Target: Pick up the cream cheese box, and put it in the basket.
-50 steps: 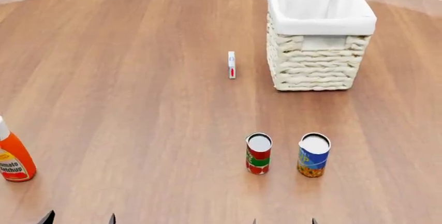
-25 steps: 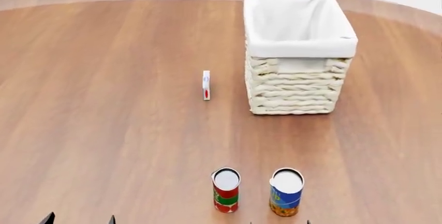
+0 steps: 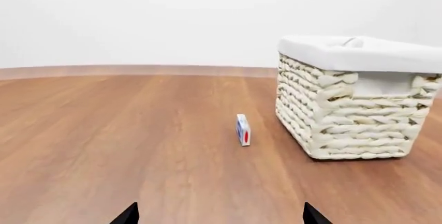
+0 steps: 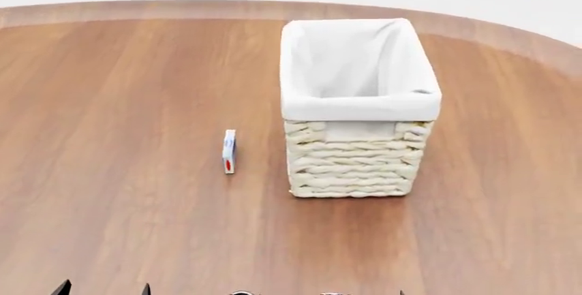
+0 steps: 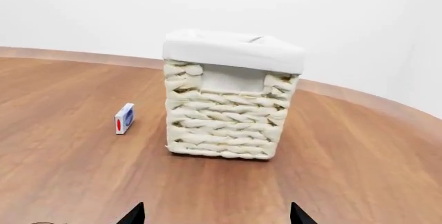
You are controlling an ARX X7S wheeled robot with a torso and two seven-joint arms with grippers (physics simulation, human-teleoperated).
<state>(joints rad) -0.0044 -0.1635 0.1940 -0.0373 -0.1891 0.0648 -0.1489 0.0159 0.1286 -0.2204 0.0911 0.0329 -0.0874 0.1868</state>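
Observation:
The cream cheese box (image 4: 228,151) is a small thin white box with blue and red marks, standing on its edge on the wooden table, just left of the basket (image 4: 358,146). The basket is tall, cream wicker with a white cloth liner, and looks empty. The box also shows in the left wrist view (image 3: 243,129) and the right wrist view (image 5: 124,118), with the basket beside it (image 3: 352,125) (image 5: 224,120). My left gripper (image 3: 218,217) and right gripper (image 5: 215,215) are both open and empty, well short of the box. Only their dark fingertips (image 4: 62,288) show.
The round wooden table (image 4: 118,90) curves away behind the basket and to the right. The rims of two cans (image 4: 242,293) just show at the bottom edge of the head view. A plain white wall stands beyond the table.
The head view has moved forward: the box and basket have slid down and left in the picture, and the two cans have dropped almost out of view. The ketchup bottle has left the view.

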